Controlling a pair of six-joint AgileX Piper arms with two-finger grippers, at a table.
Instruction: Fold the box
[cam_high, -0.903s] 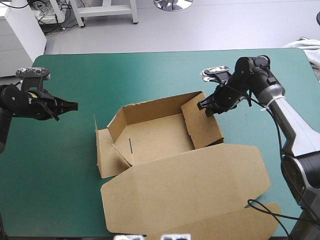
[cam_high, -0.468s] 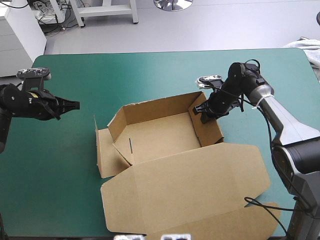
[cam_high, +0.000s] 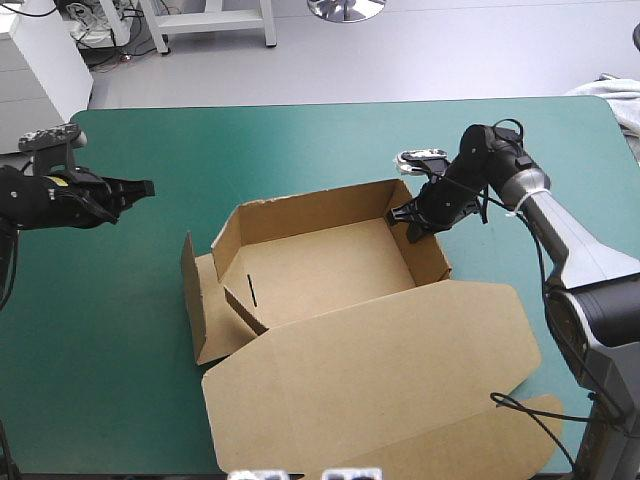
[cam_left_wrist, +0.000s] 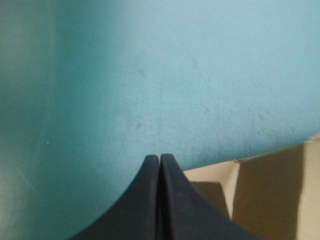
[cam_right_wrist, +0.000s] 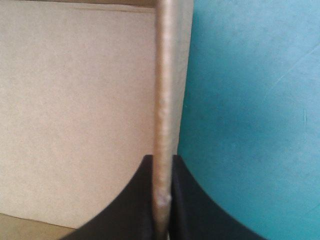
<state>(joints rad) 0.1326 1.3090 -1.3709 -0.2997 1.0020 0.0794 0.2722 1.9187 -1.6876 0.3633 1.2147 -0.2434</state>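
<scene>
While the right gripper (cam_high: 409, 222) clamps the box (cam_high: 320, 268) by its wall right of centre, the left gripper (cam_high: 147, 187), pinched together, hangs far left.

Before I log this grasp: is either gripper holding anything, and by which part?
The right gripper pinches the box by its right wall's top edge; the left gripper is shut, empty.
</scene>
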